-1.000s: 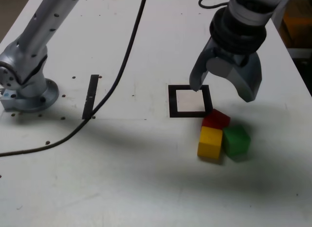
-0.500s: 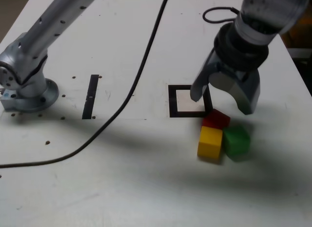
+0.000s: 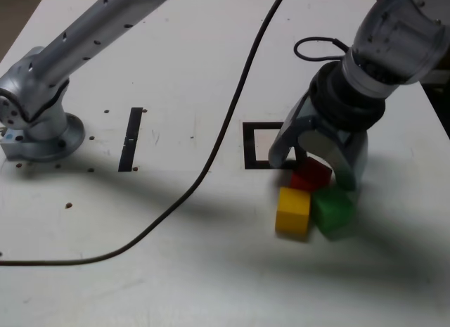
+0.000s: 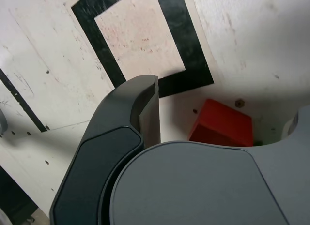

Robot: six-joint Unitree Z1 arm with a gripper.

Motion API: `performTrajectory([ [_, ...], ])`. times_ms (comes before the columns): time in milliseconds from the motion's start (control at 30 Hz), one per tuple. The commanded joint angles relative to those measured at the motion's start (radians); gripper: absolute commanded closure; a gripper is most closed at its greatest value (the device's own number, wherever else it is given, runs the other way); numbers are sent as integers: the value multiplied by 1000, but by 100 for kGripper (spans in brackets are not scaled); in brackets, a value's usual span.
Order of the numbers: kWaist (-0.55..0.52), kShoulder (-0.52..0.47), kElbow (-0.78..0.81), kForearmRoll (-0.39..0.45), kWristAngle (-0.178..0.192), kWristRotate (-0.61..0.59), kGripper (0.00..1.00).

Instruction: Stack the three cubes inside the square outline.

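- White table (image 3: 211, 271), scuffed, dotted with small holes.
- Black cable (image 3: 218, 144) lying across it.
- Narrow black strip (image 3: 131, 138).
- Soft shadows.

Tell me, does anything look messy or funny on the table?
A bit. The red cube, yellow cube and green cube sit bunched outside the square outline, each turned differently. The yellow one looks blurred. Nothing looks broken.

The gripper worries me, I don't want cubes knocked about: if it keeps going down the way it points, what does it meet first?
Probably the red cube, between the open gripper fingers; depth is unclear.
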Motion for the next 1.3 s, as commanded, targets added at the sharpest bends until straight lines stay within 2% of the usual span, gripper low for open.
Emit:
performTrajectory([
  [0,-7,-1,-3,12,-5,-4,0],
  [367,-33,3,-4,17,-25,-2,1],
  [700,-52,2,-11,23,11,5,15],
  [933,-60,15,-14,32,4,9,24],
  [1267,-73,28,-41,32,48,25,40],
])
